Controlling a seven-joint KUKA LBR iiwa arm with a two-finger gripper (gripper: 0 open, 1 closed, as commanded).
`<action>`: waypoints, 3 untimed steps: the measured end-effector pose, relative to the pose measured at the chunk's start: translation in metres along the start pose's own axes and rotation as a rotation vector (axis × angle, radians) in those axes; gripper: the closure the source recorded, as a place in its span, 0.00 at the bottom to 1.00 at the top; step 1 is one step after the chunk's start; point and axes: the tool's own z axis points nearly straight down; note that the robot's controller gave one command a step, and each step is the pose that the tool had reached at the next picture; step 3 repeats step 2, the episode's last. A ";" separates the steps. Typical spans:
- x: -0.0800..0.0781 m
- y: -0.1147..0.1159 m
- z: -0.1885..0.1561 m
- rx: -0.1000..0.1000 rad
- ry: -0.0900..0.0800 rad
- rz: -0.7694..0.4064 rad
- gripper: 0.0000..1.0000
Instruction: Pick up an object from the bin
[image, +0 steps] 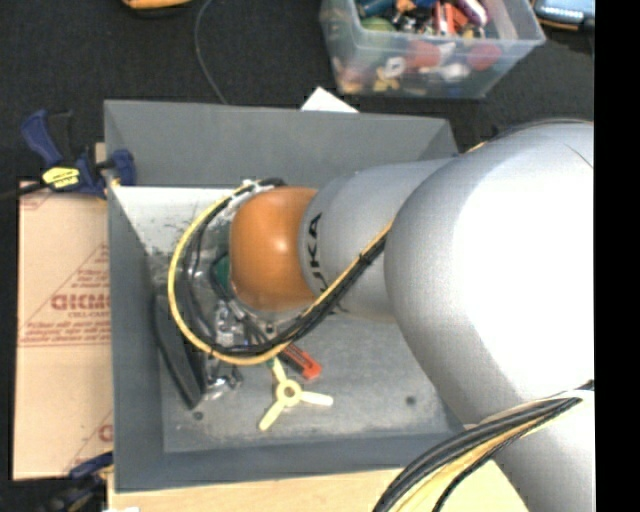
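Observation:
My gripper (220, 378) is low in the bin's left half, under the arm's wrist. It stands right beside a long black flat thing (176, 352) that leans along the left wall. Just to its right lies a pale yellow three-bladed propeller-like piece (290, 396) on the floor. A small orange-red piece (302, 364) pokes out from under the wrist above the yellow one. A bit of something green (221, 268) shows behind the cables, mostly hidden.
The arm and its orange cover hang over the middle and right of the bin and hide much of the floor. Bare grey floor shows along the front and at the front right corner.

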 end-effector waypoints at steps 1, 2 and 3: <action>0.008 0.001 0.000 0.008 -0.009 -0.073 1.00; 0.029 0.007 -0.006 0.012 0.009 0.068 1.00; 0.029 0.007 -0.006 0.012 0.009 0.068 1.00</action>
